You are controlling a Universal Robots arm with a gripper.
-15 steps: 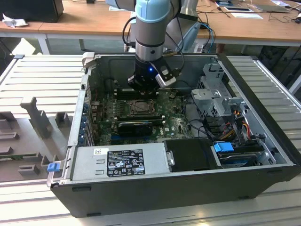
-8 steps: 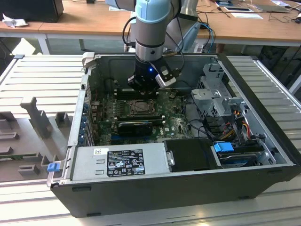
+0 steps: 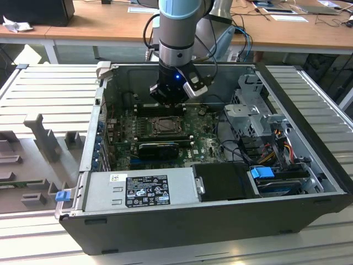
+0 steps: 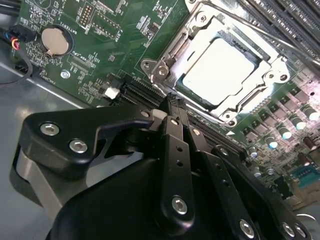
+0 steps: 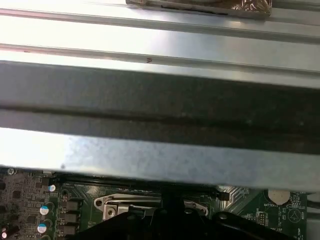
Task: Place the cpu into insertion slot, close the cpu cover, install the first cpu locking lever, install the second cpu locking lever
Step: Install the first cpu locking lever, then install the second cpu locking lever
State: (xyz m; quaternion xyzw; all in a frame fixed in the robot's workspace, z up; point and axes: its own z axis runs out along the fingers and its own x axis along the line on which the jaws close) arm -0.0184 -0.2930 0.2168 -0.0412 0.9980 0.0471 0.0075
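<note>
Risk is sitting mostly in the socket, as I am judging it: my gripper (image 4: 172,102) is hanging just above the motherboard (image 4: 107,37), beside the slot (image 4: 220,65), with its fingers pressed together and pinching nothing. The cpu (image 4: 216,70) is already lying inside the slot, pale and square, and the cover (image 4: 197,30) is appearing to lie down around it as a metal frame, though I cannot tell whether the levers are latched. If I am coming down off-line from here, my closed fingertips could be scraping the board's small parts or the black card slot (image 4: 137,92) just beside the slot, and a sideways push on the cover could be shifting the cpu on its contacts. A lever caught badly could be springing back. In the exterior view my gripper (image 3: 168,98) is reaching down into the open case (image 3: 309,138), just behind the slot (image 3: 164,127), with loose cables (image 3: 231,132) near the slot on the exterior view's right, which could be snagging my wrist. The case is resting on a ribbed grey table (image 3: 49,88); behind it wooden desks (image 3: 99,27) are standing, strewn with papers.
</note>
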